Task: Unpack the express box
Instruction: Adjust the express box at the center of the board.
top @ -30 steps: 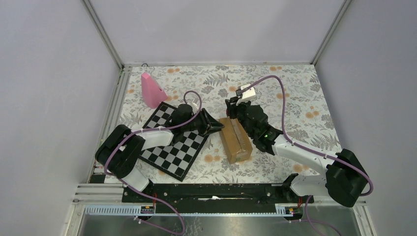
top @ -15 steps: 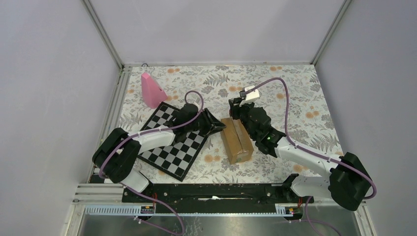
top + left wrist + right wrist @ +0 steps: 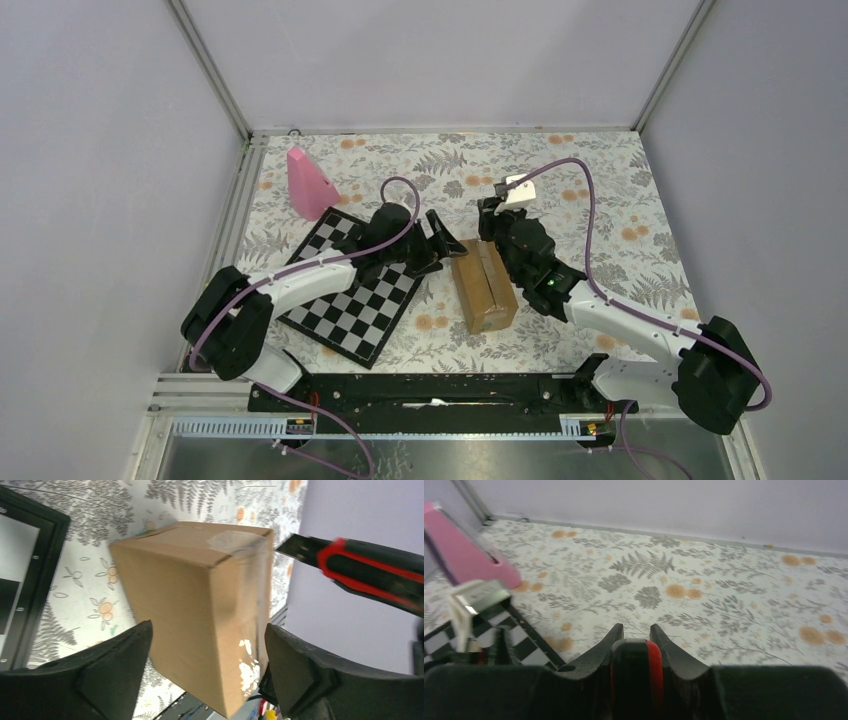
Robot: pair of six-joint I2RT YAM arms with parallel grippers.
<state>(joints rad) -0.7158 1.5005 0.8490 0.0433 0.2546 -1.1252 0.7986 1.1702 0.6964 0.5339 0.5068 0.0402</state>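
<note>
Grey walls on all sides, and below them a tabletop (image 3: pixel 600 200) with a cloth of leaves and orange flowers.

Not far along with the job. Brown box (image 3: pixel 485 290) in the middle of the tabletop, just right of the chessboard (image 3: pixel 345 305), lying flat and shut. Clear tape (image 3: pixel 230 540) over its top seam, not yet cut. No flap up, nothing taken out.

Only the getting-ready part done, by the look of it. Left end effector (image 3: pixel 448 243) spread wide at the far end of the box, both fingers by the far left corner and the box not in between. Fingers touching the cardboard or not: cannot tell. Right end effector (image 3: pixel 635 632) pinching a knife (image 3: pixel 360 572) with a red and black handle. Blade tip close by the far top edge of the box, touching or not too hard to say.

Left to do, at a guess: cut the tape, fold back the flaps, lift out the things inside. Best to hold the box firm for the cut, or risk a slide across the cloth.

Counting, big to small:
- One tabletop.
- Two arms: left arm (image 3: pixel 300 280) and right arm (image 3: pixel 625 322).
- One chessboard.
- One box.
- One pink cone (image 3: pixel 310 185), near the far left corner, well apart from the box.
- One knife.
</note>
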